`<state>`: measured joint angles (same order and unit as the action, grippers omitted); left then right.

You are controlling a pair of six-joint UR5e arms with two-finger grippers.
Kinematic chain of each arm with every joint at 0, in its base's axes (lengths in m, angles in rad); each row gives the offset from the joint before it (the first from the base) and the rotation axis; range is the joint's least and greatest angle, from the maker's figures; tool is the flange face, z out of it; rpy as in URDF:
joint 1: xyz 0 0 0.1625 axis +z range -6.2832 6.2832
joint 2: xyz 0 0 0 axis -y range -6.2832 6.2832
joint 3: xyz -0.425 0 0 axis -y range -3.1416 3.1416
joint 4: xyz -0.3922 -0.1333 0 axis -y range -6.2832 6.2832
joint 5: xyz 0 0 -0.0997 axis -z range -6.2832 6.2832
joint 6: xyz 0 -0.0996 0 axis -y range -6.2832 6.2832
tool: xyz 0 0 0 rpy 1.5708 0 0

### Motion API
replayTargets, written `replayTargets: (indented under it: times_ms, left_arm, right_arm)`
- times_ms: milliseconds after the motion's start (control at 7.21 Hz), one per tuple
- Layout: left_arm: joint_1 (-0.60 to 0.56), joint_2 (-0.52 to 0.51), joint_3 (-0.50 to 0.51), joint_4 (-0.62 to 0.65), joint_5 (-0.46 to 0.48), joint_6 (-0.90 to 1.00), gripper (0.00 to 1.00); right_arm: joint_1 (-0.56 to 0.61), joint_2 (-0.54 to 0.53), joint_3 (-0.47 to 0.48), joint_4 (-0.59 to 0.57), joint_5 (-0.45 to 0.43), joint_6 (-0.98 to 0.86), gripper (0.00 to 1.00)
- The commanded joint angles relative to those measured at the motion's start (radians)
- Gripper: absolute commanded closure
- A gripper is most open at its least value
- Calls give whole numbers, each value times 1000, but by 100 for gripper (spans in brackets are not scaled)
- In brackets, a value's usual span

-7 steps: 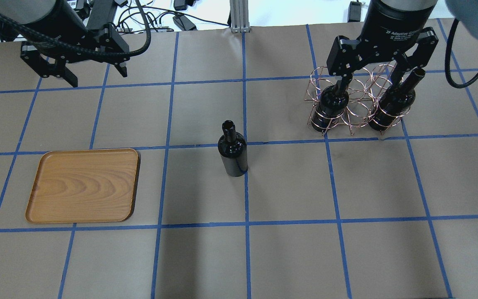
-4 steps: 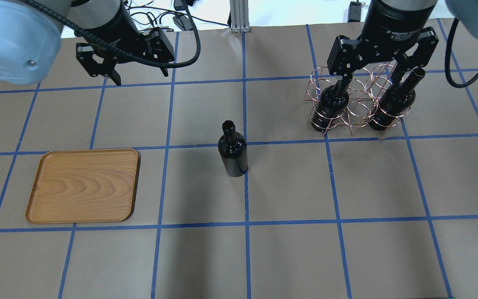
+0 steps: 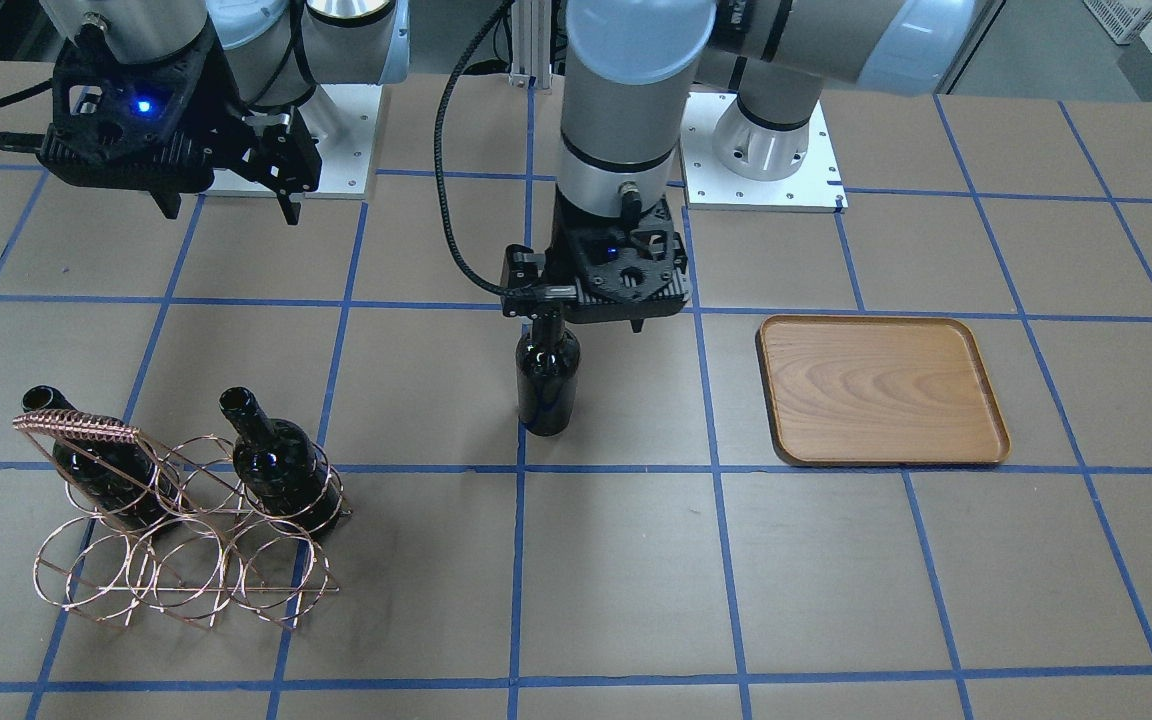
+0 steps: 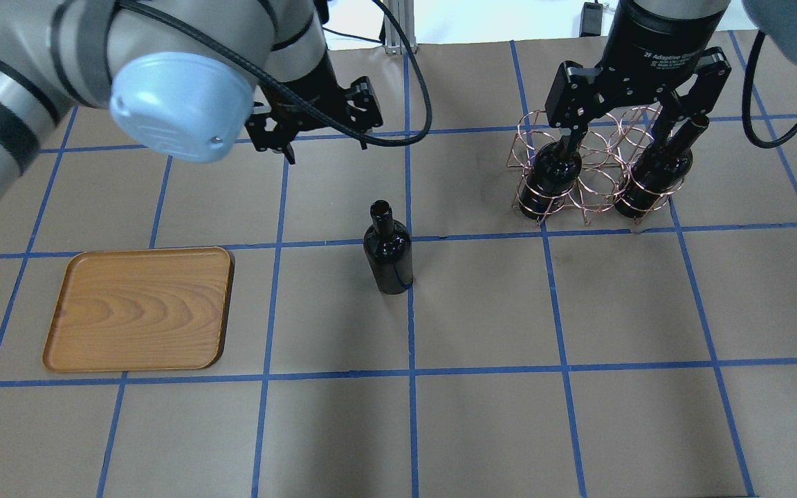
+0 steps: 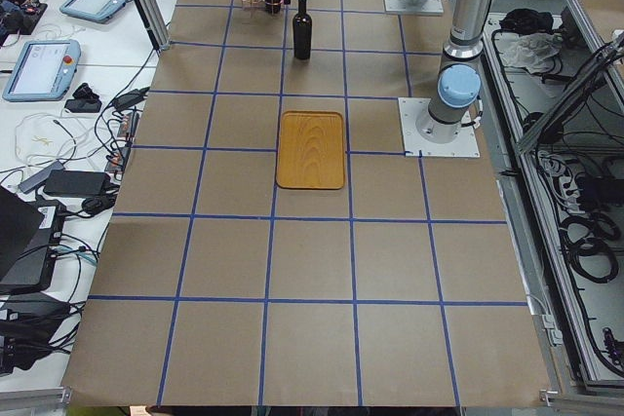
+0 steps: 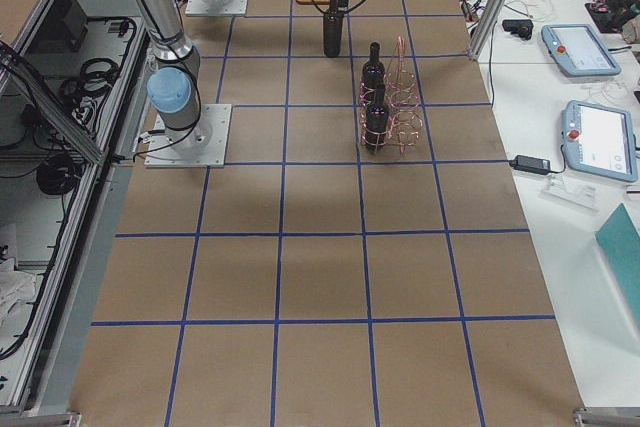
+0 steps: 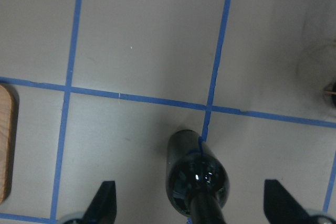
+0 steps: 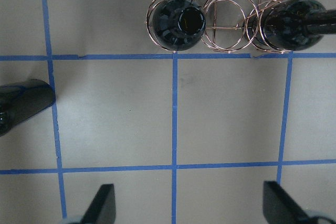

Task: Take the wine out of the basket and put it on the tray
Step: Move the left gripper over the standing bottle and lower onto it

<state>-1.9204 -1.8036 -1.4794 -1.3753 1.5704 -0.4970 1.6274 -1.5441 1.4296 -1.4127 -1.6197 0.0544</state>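
A black wine bottle (image 4: 388,250) stands upright on the table's middle, outside the basket; it also shows in the front view (image 3: 547,378). My left gripper (image 4: 326,138) is open and empty, hovering above and just behind it. In the left wrist view the bottle (image 7: 195,174) lies between the open fingertips (image 7: 105,202). The copper wire basket (image 4: 596,181) at the back right holds two more bottles (image 4: 549,176) (image 4: 654,169). My right gripper (image 4: 620,128) is open above the basket. The wooden tray (image 4: 139,308) lies empty at the front left.
Blue tape lines grid the brown table. The basket's coiled handle (image 3: 76,424) sits by one bottle's neck. Cables and controllers lie beyond the table's far edge. The arm bases (image 3: 761,150) sit at the robot's side of the table.
My left arm has swung from the far left corner rightward towards the standing bottle, gripper staying open. The right arm, bottles, basket and tray have not moved.
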Motion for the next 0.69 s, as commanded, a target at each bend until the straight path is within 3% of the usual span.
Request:
replayTargets:
  times_ms: [0, 139, 277, 554]
  left_arm:
    - [-46, -31, -25, -7, -1, -12, 10]
    - [-46, -30, -41, -5, 2, -9, 29]
    - [-46, -22, -42, -5, 3, 0, 58]
    - [-49, -19, -48, -22, 2, 2, 92]
  right_arm:
    - [0, -1, 9, -5, -2, 1, 0]
    - [2, -2, 12, -5, -2, 2, 0]
    - [2, -2, 15, -3, -3, 1, 0]
    - [2, -2, 20, -5, 6, 1, 0]
